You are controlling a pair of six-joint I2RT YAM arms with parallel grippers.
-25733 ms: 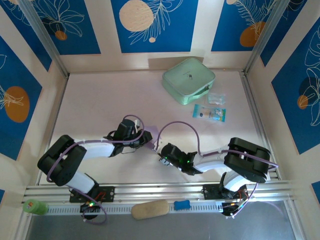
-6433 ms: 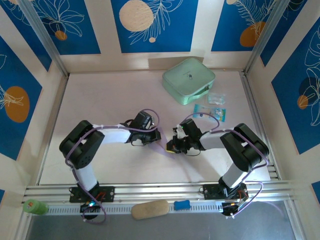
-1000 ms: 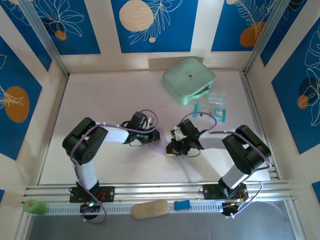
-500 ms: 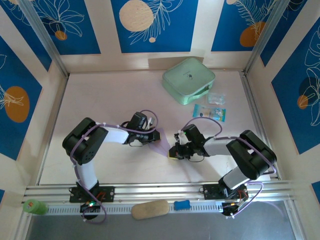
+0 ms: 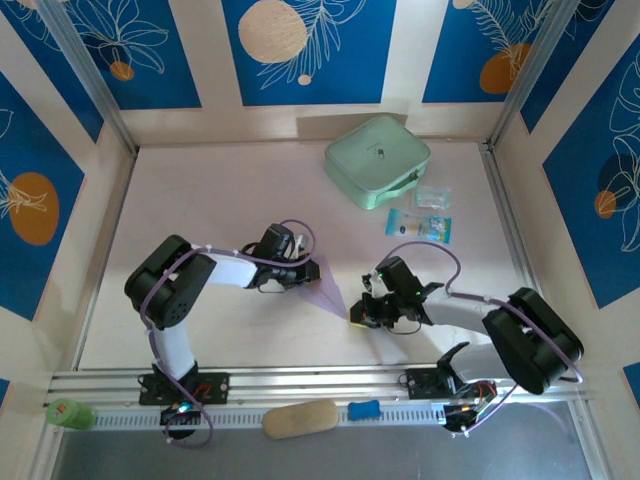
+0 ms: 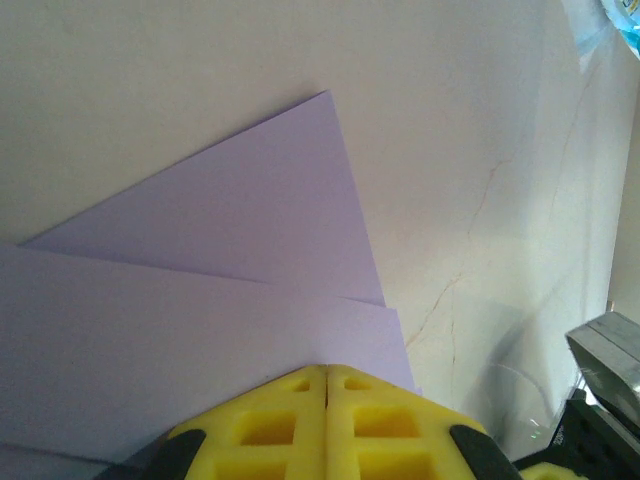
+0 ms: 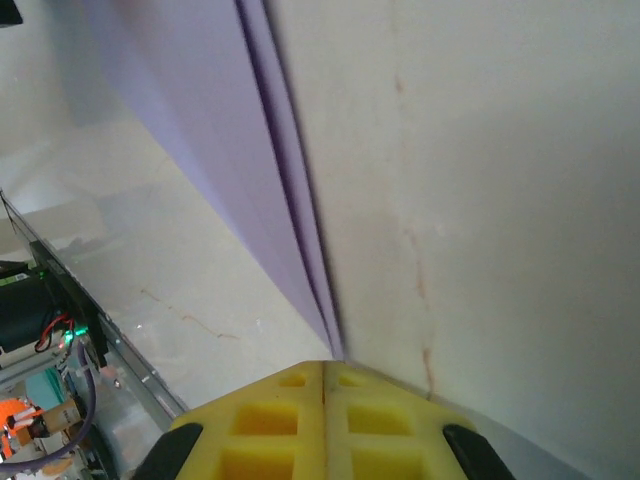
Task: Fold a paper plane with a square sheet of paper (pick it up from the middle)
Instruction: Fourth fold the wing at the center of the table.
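Lavender paper plane lies flat mid-worktop, unmoved. The left gripper, closed, stays on its wide end. The right gripper, also closed, has slid nearer and rightward to its pointed tip.

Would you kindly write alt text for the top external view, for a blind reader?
From above, two robot arms reach inward over a pale table, the left gripper at the wide end and the right gripper at the pointed tip of a folded lavender paper. A mint-green case and blue packets lie beyond.
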